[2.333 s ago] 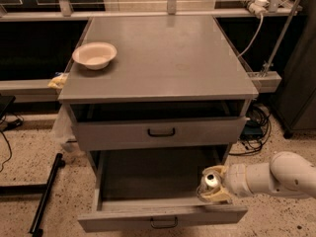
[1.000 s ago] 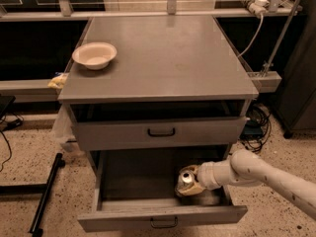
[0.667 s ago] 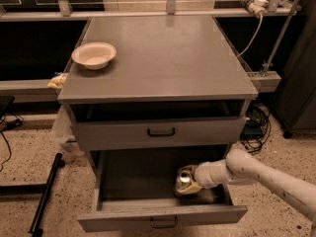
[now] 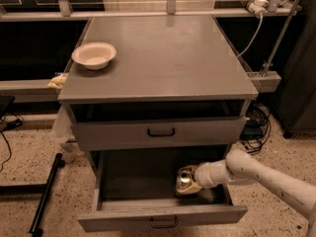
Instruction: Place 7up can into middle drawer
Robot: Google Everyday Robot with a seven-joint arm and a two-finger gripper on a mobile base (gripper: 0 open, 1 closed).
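Bowl (image 4: 94, 56): cabinet top (image 4: 168, 58), 10 o'clock corner.
Middle drawer (image 4: 163, 216): pulled open, frame's 6 o'clock.
7up can (image 4: 184, 177): tilted, drawer's 3 o'clock side.
Gripper (image 4: 190, 185): inside drawer, opening around the can.
Arm (image 4: 266, 179): enters from 4 o'clock, extended leftward.

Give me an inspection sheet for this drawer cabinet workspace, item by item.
Surface: grey cabinet top, holding one bowl.
Job's things: 7up can low inside the open middle drawer, right of centre.
Clutter: cream bowl near the top's left edge.
Grippers: gripper inside the drawer, opening around the can.
Cables: white cable upper right; dark cables on the floor, right.
Surroundings: speckled floor; black pole lying left; upper drawer slightly open.
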